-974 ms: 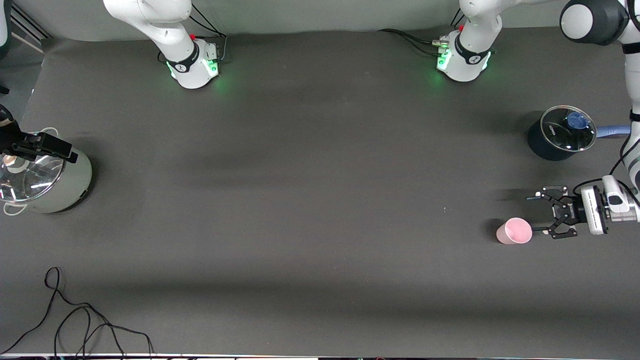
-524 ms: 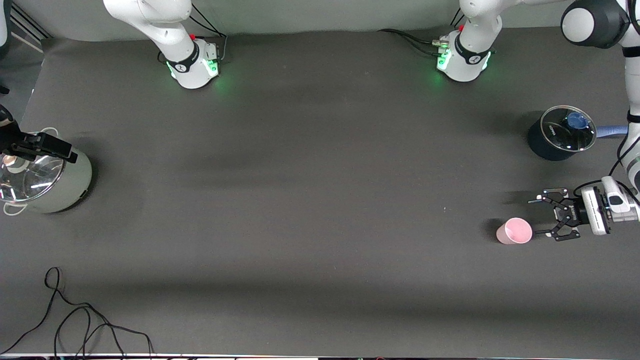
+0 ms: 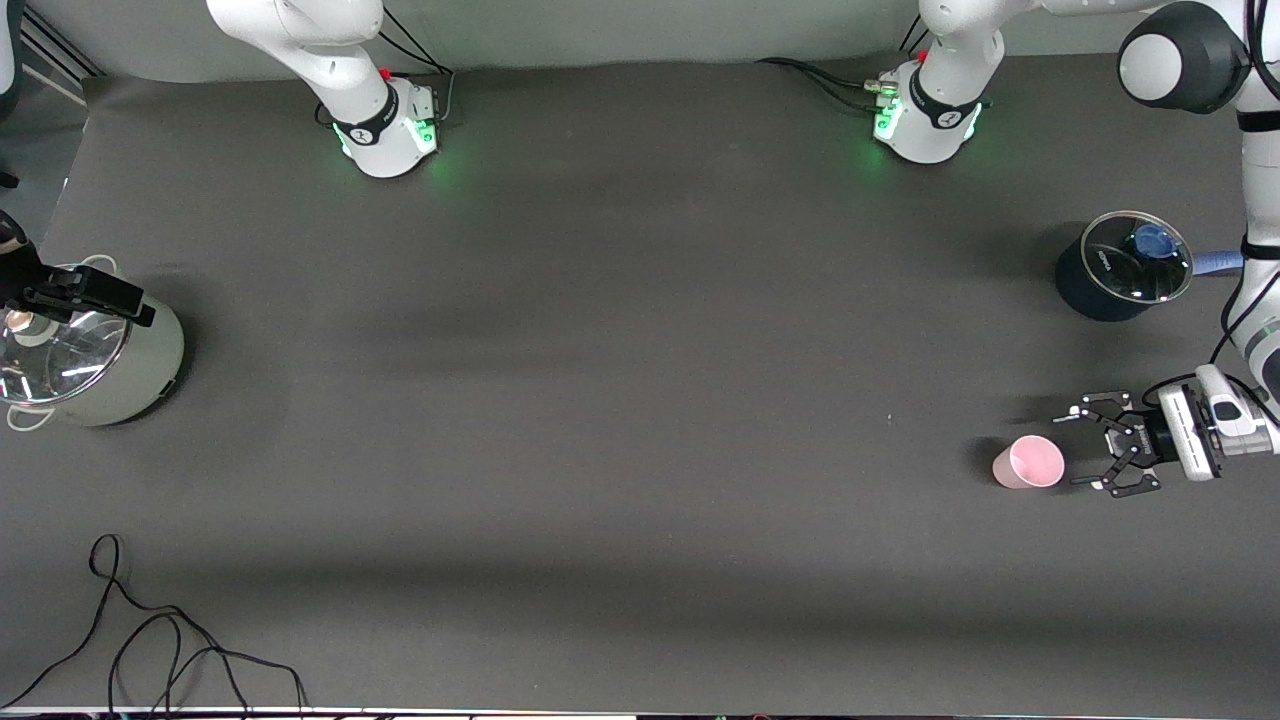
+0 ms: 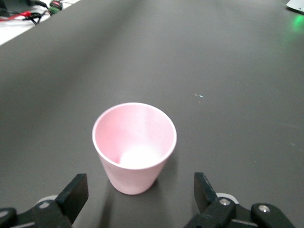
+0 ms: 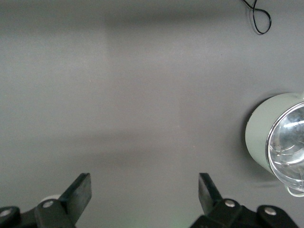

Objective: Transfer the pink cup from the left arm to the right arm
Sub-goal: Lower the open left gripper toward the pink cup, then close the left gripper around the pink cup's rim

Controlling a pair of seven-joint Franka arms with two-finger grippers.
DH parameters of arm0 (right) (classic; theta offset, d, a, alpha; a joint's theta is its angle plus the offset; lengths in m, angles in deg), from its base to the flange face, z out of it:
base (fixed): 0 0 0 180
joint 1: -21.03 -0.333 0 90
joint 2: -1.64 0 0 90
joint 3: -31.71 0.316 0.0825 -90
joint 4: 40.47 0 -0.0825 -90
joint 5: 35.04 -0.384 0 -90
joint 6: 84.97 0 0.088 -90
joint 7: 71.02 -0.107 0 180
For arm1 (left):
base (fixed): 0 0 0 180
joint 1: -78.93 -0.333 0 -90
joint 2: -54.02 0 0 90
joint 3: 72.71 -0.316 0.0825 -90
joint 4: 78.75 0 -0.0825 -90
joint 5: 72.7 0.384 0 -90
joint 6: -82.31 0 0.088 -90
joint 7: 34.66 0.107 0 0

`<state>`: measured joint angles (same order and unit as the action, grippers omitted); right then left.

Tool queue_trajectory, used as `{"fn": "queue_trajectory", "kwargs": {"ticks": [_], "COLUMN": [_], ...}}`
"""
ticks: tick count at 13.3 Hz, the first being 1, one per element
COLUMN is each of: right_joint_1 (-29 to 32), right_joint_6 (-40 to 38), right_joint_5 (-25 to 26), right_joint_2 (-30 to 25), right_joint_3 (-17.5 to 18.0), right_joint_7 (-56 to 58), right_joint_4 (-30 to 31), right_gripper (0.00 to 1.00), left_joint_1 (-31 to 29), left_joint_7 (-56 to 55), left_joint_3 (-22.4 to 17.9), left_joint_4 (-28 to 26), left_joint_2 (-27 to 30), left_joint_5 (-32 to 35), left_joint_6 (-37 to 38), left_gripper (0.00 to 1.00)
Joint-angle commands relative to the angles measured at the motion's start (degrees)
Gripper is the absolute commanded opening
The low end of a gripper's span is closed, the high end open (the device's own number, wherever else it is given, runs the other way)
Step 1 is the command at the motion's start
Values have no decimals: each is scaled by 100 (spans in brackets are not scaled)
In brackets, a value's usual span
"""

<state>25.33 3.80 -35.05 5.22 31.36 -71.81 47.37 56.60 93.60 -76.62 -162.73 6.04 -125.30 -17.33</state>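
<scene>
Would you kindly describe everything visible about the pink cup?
The pink cup is a small, pale pink tumbler that looks plastic: plain, tapered, no handle. It stands upright on the dark table, mouth up and empty, toward the left arm's end and nearer the front camera than the dark lidded pot. The left hand is open beside it, not touching.
</scene>
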Motion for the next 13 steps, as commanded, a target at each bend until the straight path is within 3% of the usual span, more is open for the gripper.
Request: {"fn": "queue_trajectory", "kwargs": {"ticks": [1, 13], "right_joint_1": [9, 18], "right_joint_6": [-35, -27], "right_joint_5": [63, 63], "right_joint_2": [20, 20], "right_joint_3": [0, 0], "right_joint_7": [17, 17], "right_joint_4": [-56, -56], "right_gripper": [100, 100], "left_joint_1": [-43, -43], "left_joint_7": [111, 366], "left_joint_3": [75, 251], "left_joint_4": [172, 198], "left_joint_2": [-159, -396], "left_joint_5": [-206, -453], "left_joint_6": [-2, -11], "left_gripper": [99, 99]}}
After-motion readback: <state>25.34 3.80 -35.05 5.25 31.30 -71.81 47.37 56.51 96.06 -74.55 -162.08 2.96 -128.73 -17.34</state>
